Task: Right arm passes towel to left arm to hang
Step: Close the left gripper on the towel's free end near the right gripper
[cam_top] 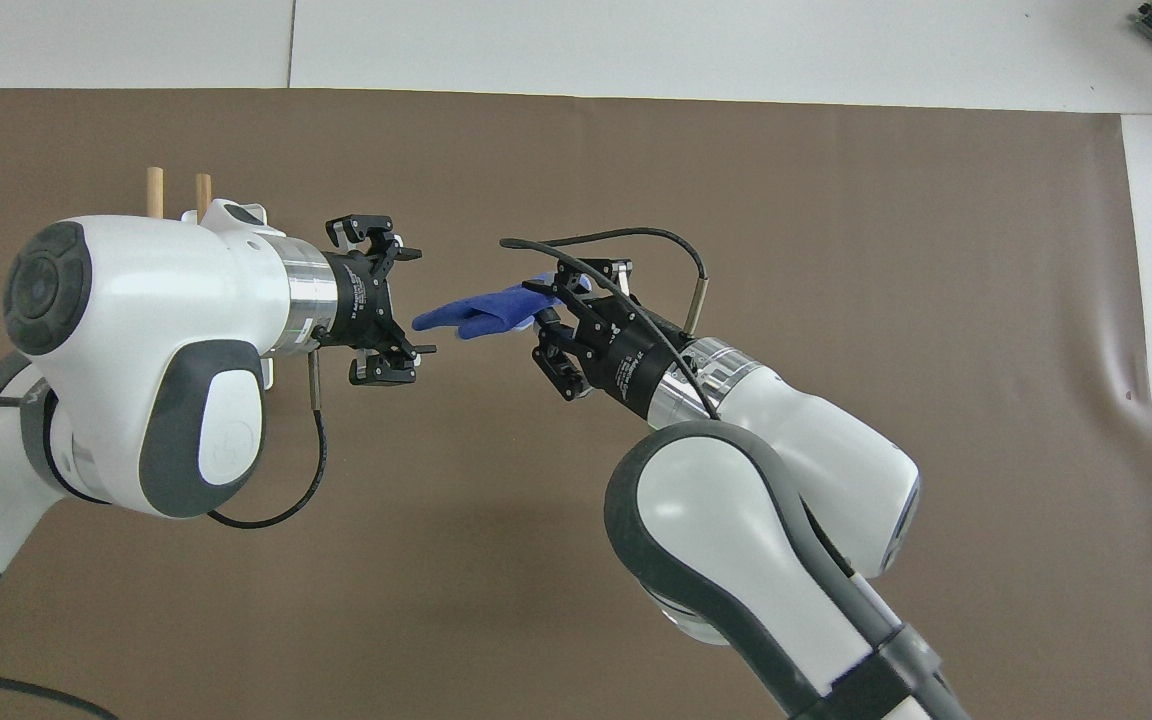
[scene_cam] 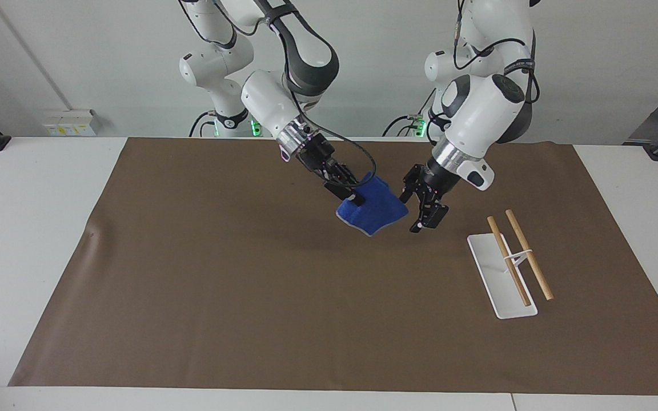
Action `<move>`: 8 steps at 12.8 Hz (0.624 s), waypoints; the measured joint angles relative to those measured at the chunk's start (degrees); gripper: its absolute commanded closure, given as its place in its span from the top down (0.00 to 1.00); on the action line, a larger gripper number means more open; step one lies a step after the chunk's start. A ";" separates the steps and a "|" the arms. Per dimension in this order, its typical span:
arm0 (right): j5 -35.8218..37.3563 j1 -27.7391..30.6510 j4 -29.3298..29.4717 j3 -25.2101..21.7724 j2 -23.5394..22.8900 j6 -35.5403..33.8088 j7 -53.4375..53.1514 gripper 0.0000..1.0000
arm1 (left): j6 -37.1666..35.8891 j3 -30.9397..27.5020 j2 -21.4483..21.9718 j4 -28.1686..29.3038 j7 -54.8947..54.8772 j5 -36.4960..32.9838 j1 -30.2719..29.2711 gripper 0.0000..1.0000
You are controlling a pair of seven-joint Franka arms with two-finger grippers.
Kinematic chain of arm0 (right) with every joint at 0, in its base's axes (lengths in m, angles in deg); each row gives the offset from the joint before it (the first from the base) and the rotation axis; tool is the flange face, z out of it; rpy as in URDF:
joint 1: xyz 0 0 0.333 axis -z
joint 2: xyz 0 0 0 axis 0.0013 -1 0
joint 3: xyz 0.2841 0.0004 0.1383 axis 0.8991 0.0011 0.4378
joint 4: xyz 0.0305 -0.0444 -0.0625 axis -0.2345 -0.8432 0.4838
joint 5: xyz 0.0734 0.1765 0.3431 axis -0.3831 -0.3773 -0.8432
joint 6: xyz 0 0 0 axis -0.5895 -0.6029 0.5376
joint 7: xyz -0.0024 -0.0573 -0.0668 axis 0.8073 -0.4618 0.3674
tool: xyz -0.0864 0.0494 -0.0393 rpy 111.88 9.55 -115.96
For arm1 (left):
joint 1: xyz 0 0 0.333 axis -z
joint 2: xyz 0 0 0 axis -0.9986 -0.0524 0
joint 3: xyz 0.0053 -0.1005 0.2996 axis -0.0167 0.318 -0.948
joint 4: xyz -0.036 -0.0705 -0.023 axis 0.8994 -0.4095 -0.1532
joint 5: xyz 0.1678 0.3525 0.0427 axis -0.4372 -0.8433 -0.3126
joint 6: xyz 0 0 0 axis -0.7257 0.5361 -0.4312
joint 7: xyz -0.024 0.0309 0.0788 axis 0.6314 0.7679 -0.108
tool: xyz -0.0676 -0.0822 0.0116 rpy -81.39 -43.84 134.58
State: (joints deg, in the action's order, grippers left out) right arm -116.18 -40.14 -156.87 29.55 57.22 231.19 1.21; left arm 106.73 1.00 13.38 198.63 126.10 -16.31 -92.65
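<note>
My right gripper is shut on one end of the blue towel and holds it in the air over the middle of the brown mat. The towel's free end sticks out toward my left gripper. In the overhead view the towel runs from the right gripper and its tip just reaches the space between the fingertips of the left gripper. The left gripper is open, with its jaws spread wide, and holds nothing.
A white rack base with two wooden rods stands on the mat toward the left arm's end of the table. In the overhead view only the rod tips show past the left arm. A loose black cable arcs over the right gripper.
</note>
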 measured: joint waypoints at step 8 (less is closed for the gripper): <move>-1.27 0.00 0.03 0.19 0.00 0.03 0.00 0.00 | 4.42 -0.01 -0.15 0.80 0.40 0.00 0.00 0.12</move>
State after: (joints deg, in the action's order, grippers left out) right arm -117.44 -40.14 -156.84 29.74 57.22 231.21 1.21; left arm 111.14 0.98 13.23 199.43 126.49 -16.31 -92.66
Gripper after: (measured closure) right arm 0.885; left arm 0.419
